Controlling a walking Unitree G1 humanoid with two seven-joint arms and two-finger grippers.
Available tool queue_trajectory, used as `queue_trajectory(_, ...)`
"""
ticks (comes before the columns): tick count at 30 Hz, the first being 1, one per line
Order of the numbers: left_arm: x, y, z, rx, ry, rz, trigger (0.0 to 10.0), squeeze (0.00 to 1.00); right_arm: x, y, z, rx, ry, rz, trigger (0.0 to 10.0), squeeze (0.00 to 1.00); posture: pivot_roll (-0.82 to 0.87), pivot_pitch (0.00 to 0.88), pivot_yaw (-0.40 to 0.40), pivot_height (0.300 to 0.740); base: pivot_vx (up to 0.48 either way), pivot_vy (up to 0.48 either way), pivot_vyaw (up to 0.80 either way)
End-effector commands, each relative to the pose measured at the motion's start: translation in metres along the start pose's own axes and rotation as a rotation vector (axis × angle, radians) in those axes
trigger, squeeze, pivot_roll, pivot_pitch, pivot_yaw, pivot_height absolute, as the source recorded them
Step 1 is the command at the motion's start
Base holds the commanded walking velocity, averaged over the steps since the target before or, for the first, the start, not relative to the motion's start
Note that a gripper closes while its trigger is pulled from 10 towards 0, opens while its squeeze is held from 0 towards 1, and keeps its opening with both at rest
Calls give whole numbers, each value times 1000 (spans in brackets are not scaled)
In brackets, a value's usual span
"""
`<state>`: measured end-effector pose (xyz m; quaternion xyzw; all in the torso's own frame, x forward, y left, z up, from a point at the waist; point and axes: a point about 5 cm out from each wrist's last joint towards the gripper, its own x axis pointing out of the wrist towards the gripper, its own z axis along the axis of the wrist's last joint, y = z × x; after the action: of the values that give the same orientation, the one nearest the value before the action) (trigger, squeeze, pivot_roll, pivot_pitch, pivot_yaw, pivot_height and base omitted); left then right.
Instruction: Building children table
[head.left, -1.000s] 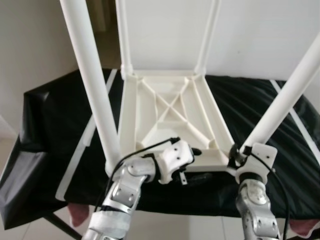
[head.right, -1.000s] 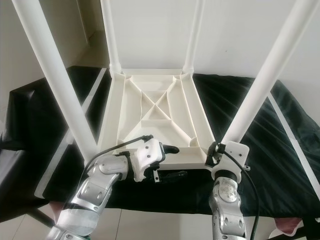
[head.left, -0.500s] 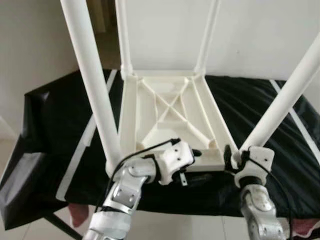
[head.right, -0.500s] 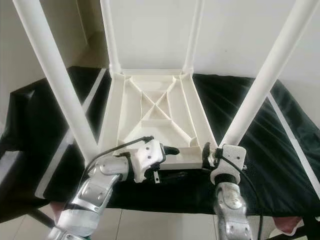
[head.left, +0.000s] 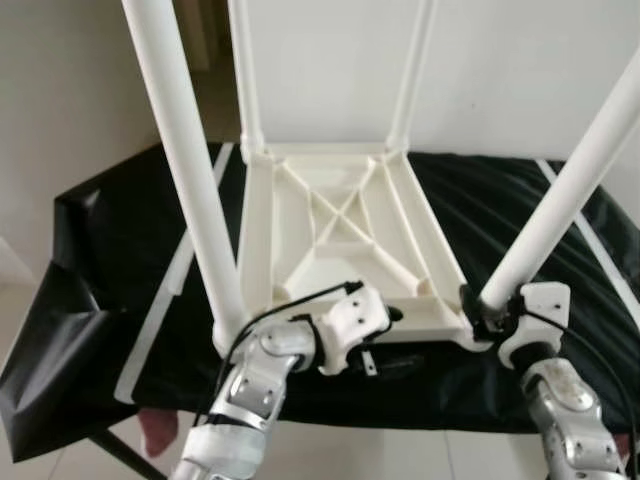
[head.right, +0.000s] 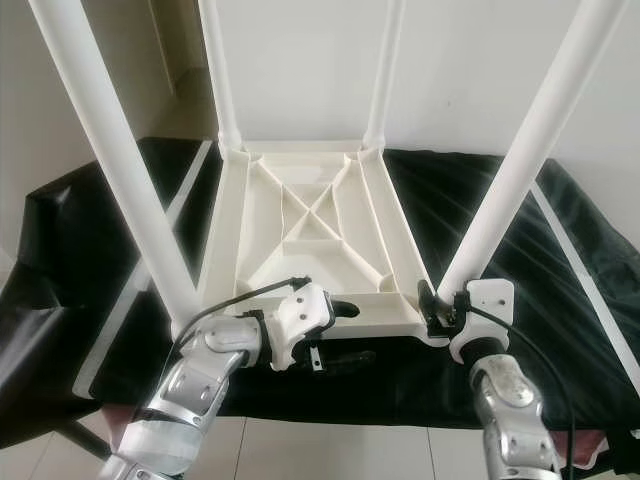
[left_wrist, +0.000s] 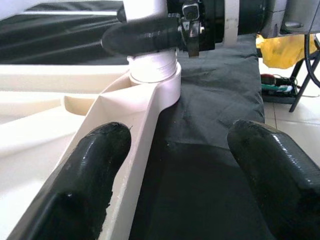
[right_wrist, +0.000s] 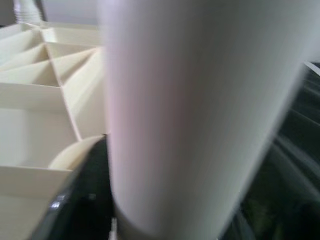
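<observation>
White plastic table (head.left: 340, 235) lies upside down; my right gripper (head.right: 432, 308) clamps its near-right leg (head.right: 520, 165), my left gripper (left_wrist: 175, 165) straddles the rim, parted. Twisting crookedly could jam the socket.

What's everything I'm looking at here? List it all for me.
Tabletop: one, cream, lying upside down on the black cloth, ribs facing up.
Legs: four, white, standing up from the tabletop's corners.
Cloth: one, black, spread under the tabletop.
Strips: white, flat on the cloth either side of the tabletop.
Wall: white, behind.
Floor: pale tiles, at the near edge.
Left gripper: one, black fingers open astride the tabletop's near edge.
Right gripper: one, black fingers at the base of the near right leg.
</observation>
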<state>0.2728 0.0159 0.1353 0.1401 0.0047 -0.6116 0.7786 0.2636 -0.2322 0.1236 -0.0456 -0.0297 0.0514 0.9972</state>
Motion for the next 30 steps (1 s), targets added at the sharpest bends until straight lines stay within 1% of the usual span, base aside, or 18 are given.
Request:
queue_trajectory(1,3,8,1,-28,3,155,10000,0,0,-2,-2,-11,10,23,196,0,-38,0,-24,740,0,0,0)
queue_trajectory(2,3,9,1,-35,6,157,10000,0,1,-3,-3,-12,14,32,0,0,-37,0,-25,740,0,0,0)
queue_trajectory(6,2,10,2,-35,6,161,10000,0,0,-2,-4,-13,19,43,0,0,-36,0,-25,740,0,0,0)
queue_trajectory(14,0,11,4,3,-14,180,10000,0,-3,0,-9,-2,29,29,0,0,-38,0,-18,740,0,0,0)
queue_trajectory(15,0,10,3,10,-10,183,10000,0,-4,2,-10,16,32,5,6863,0,-38,0,-18,740,0,0,0)
queue_trajectory(16,0,10,3,14,-6,184,10000,0,-5,3,-10,34,35,-14,10000,0,-43,0,-14,740,0,0,0)
queue_trajectory(18,1,10,2,21,-2,185,10000,0,-6,5,-12,58,43,-38,10000,0,-43,0,-14,740,0,0,0)
queue_trajectory(21,2,10,2,16,0,185,10000,0,-6,8,-13,66,46,-77,10000,0,-43,0,-14,740,0,0,0)
queue_trajectory(24,3,10,2,13,0,184,10000,0,-7,11,-14,102,59,-155,10000,0,-52,0,-11,740,0,0,0)
queue_trajectory(26,3,10,2,15,0,185,10000,0,-8,12,-16,99,88,-236,10000,0,-52,0,-13,740,0,0,0)
queue_trajectory(28,3,10,2,15,0,185,10000,0,-8,12,-16,99,88,-236,10000,0,-52,0,-13,740,0,0,0)
queue_trajectory(29,3,9,1,17,0,186,10000,0,-10,14,-18,102,104,-295,10000,0,-51,0,-15,740,0,0,0)
queue_trajectory(30,3,9,1,17,0,186,10000,0,-10,14,-18,102,104,-295,10000,0,-51,0,-15,740,0,0,0)
